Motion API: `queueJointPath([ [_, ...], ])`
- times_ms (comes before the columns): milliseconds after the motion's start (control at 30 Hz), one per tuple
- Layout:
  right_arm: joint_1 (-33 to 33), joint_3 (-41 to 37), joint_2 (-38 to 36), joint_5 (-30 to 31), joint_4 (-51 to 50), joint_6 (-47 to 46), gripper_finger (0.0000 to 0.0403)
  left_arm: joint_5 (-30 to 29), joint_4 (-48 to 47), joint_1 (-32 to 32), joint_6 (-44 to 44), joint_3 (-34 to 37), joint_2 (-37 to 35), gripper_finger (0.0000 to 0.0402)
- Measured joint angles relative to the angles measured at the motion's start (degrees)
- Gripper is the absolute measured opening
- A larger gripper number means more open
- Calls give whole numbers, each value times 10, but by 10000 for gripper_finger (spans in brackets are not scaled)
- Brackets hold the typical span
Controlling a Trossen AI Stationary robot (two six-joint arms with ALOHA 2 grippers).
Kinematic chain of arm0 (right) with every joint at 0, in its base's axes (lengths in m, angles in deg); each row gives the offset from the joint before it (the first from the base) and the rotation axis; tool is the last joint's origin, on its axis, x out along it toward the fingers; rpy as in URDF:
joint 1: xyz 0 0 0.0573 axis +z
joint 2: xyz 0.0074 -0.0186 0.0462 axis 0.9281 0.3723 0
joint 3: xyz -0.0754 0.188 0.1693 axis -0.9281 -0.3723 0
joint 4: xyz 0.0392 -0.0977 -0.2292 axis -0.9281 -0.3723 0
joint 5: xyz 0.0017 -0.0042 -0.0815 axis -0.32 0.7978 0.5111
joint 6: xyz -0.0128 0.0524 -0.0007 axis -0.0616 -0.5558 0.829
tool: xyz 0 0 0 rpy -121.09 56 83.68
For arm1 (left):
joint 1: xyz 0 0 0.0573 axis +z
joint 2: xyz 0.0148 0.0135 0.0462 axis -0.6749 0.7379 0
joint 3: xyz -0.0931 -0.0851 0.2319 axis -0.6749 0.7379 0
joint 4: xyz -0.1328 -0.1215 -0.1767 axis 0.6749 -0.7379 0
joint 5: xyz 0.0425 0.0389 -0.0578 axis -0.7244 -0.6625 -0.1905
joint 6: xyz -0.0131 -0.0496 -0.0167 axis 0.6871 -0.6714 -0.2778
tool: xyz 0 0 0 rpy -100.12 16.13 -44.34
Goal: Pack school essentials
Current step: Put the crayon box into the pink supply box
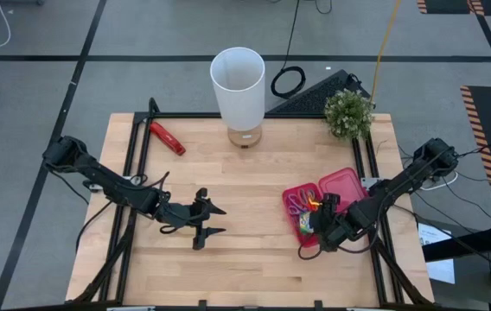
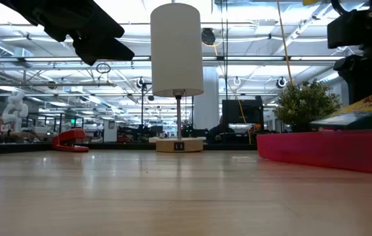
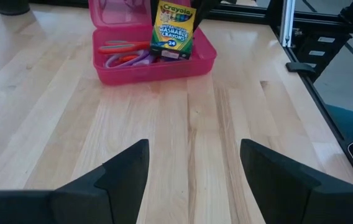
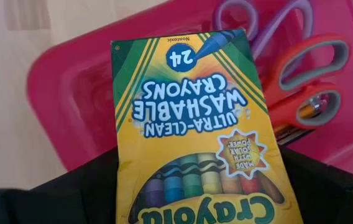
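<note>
The right end effector (image 1: 317,226) pinches the crayon box (image 4: 195,124) over the pink case (image 3: 133,71). The left end effector (image 1: 212,222) is spread wide above the bench (image 1: 245,181).

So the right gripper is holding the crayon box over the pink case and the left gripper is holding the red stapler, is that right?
Not quite. The left gripper holds nothing: its fingers are open over bare table, as the left wrist view shows. The red stapler lies apart at the table's far left edge in the high view. The right gripper does hold the crayon box over the pink case.
</note>
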Motion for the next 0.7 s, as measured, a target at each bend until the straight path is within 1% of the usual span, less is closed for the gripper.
queueJointPath([
  [100, 0, -8, 0, 2, 9, 1, 329, 0, 0, 0, 0, 0, 0, 255],
  [200, 0, -16, 0, 5, 43, 22, 332, 0, 1, 0, 2, 0, 0, 255],
  [267, 0, -20, 0, 17, 56, 28, 337, 0, 1, 0, 2, 0, 0, 255],
  [433, -6, -22, 0, 29, 60, 18, 356, 0, 1, 0, 2, 0, 0, 255],
  [700, -6, -23, -21, 32, 67, 15, 370, 0, 1, 0, 3, 0, 0, 255],
])
